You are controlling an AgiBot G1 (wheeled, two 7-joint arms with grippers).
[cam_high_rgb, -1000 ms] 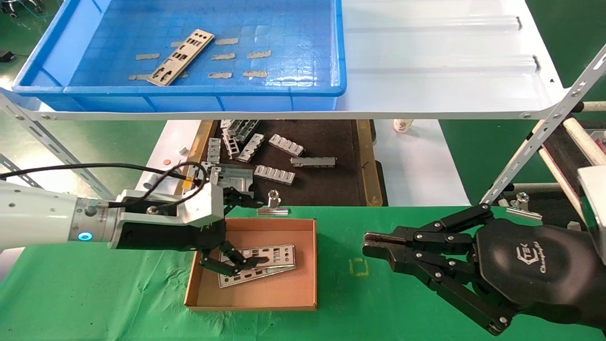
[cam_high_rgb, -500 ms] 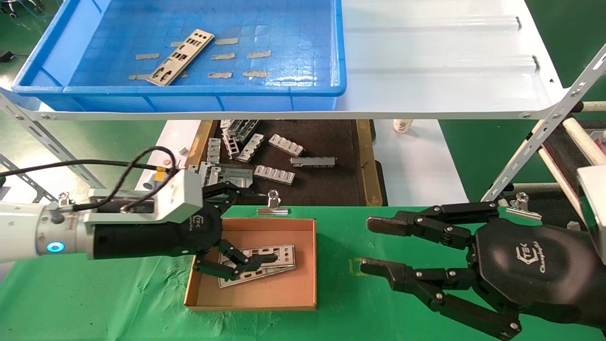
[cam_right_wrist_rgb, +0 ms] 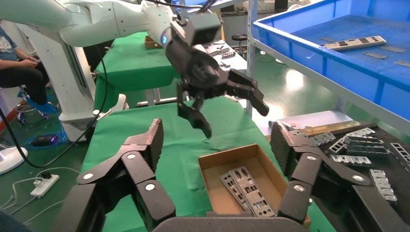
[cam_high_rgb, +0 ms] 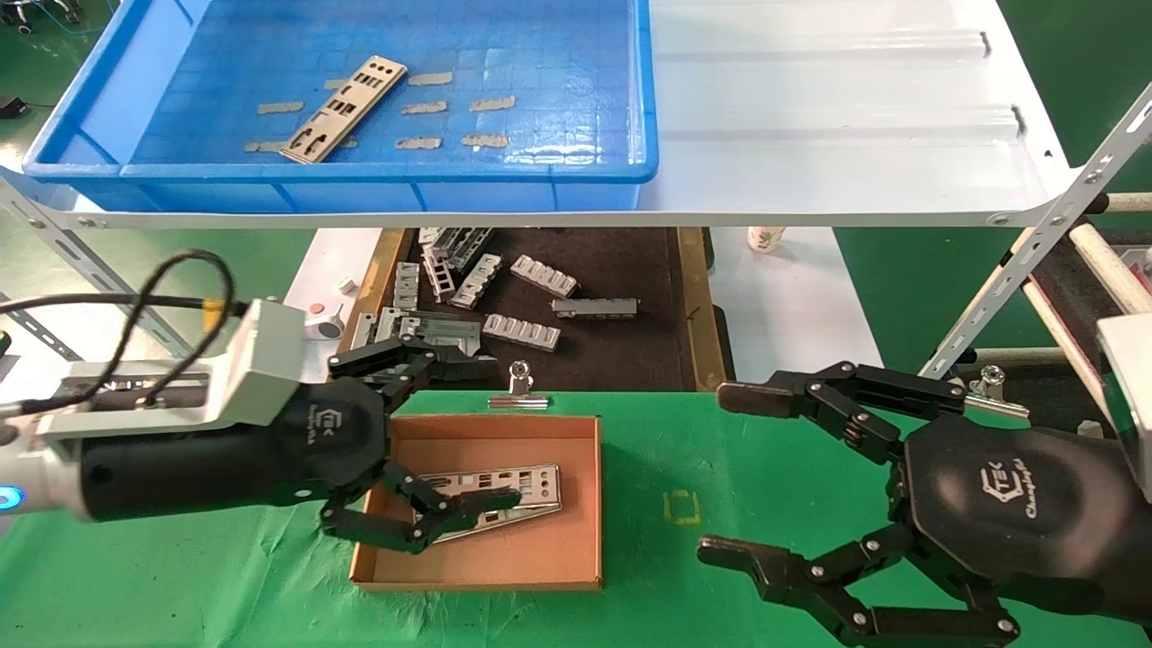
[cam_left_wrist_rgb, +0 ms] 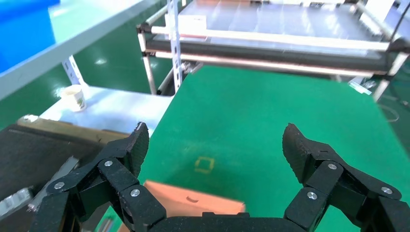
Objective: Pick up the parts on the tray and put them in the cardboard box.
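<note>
Both our claws wide open, holding nothing

Left claw (cam_high_rgb: 423, 441) hangs over the cardboard box (cam_high_rgb: 549, 562)'s 9 o'clock edge; right claw (cam_high_rgb: 733, 477) at 3.

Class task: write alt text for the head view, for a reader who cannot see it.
An open left gripper hovers over a small brown cardboard box holding punched silver metal plates. The right gripper waits open beside it, and one silver plate remains in the large blue plastic tray.

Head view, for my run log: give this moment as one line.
left claw: open over cardboard box | plates: two in box | tray: one plate left | right claw: open, empty
</note>
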